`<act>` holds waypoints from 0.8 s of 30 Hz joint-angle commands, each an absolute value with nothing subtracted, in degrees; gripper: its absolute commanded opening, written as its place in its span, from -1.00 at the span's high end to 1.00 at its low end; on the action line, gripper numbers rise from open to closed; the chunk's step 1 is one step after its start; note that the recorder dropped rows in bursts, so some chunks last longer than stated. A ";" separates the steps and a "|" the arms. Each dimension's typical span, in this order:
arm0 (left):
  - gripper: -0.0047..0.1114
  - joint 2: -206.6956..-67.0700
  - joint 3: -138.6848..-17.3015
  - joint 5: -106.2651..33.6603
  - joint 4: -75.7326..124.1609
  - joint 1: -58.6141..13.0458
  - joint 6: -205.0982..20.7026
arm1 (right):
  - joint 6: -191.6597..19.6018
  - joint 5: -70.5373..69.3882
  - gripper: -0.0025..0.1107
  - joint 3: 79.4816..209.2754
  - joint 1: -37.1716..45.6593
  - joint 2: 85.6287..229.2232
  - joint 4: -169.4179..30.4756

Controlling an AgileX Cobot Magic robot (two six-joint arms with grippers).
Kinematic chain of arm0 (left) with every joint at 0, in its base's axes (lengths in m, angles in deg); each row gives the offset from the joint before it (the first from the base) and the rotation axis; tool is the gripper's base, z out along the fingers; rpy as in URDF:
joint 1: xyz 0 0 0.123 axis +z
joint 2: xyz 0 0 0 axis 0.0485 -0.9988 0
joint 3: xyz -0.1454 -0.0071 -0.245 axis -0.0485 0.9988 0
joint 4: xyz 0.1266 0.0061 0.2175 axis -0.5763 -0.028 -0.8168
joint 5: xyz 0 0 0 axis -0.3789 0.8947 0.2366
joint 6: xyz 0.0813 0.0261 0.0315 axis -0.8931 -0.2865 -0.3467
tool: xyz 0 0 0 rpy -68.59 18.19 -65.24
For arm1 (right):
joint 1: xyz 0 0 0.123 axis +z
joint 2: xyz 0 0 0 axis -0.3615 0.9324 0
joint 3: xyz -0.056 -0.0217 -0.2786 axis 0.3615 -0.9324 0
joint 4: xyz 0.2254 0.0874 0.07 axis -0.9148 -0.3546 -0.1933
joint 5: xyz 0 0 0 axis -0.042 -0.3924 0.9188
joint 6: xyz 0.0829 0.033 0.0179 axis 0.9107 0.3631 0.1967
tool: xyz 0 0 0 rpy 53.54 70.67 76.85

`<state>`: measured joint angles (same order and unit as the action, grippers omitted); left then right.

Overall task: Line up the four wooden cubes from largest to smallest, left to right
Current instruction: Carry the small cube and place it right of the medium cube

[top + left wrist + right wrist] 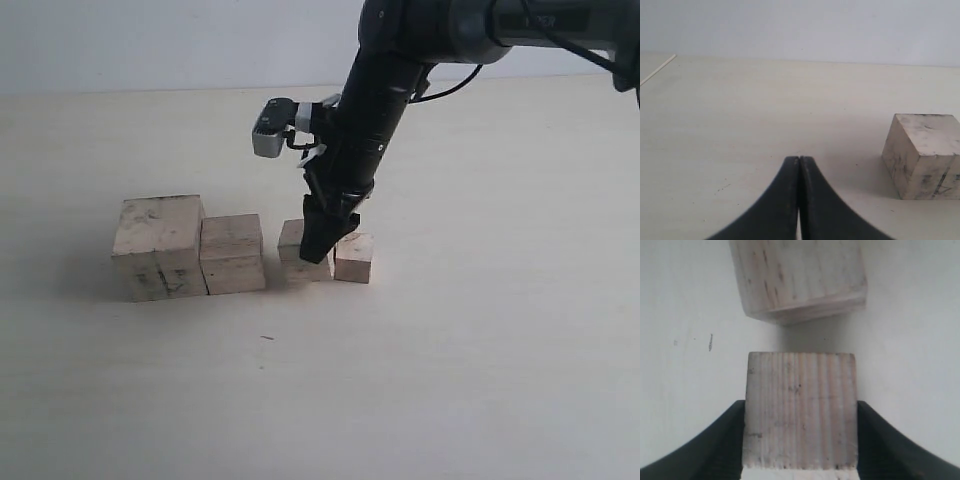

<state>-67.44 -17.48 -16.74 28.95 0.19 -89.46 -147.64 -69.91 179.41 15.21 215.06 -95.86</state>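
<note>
Four cubes in a row on the table [470, 360], largest cube [160, 240] at left. Right gripper [322, 248] pinches the third cube [294, 252], smallest cube [353, 258] just beside. Left gripper [799, 167] pressed together.

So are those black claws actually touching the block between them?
Touching. The right wrist view shows both fingers pressed flush against the cube's sides, no gap.

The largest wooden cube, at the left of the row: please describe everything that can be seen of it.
The largest cube is pale, unpainted wood with smudged faces and dark pencil-like marks low on its front. It stands flat on the table, at the left end of the row. The second cube stands against its right side. No gripper touches it; the shut left gripper is apart from it.
</note>
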 commanded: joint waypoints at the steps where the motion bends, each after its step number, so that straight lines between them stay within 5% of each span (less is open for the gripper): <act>1: 0.92 -67.07 -17.30 -17.48 29.24 -0.05 -89.43 | -152.84 -67.61 0.96 176.85 15.12 213.81 -98.88; 24: 0.92 -67.07 -17.30 -17.48 29.24 -0.05 -89.43 | -169.32 -59.75 0.95 176.37 15.12 217.93 -102.94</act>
